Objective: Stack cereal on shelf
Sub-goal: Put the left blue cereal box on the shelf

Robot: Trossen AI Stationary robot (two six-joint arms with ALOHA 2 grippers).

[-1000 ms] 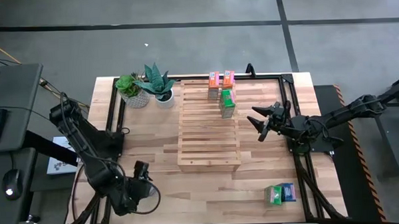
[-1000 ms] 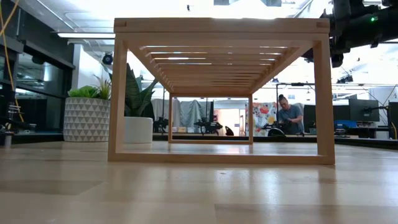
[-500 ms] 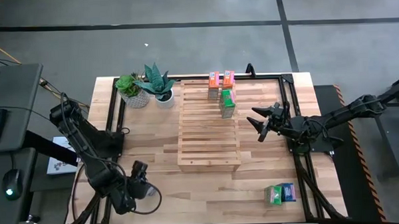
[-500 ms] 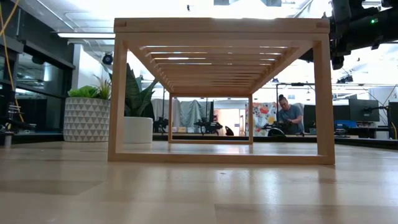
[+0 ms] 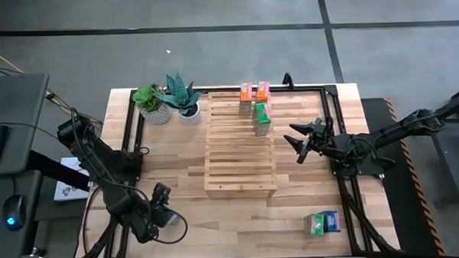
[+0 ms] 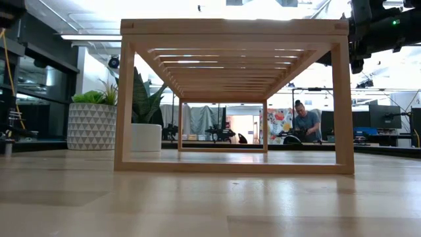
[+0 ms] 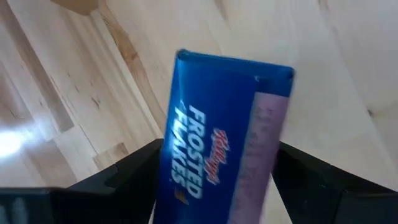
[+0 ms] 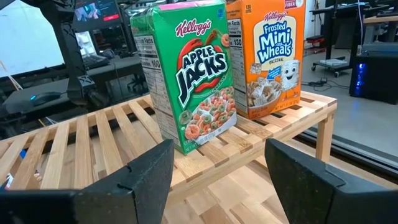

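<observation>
The left gripper is around a blue Frosted Flakes box, its two dark fingers part open while the box stands up between them over bare tabletop. In the high view this gripper sits near the table's front left corner, well apart from the shelf. The right gripper hangs just beside the shelf's right edge with its fingers spread and nothing between them, facing a green Apple Jacks box and an orange Mini-Wheats box standing upright on the slats at the shelf's far end. Two more boxes lie on the table near the front right. Such cartons are probably light and thin-walled, so a gentle squeeze across the wide faces, low on the box, seems the safest hold; the glossy card may slip.
</observation>
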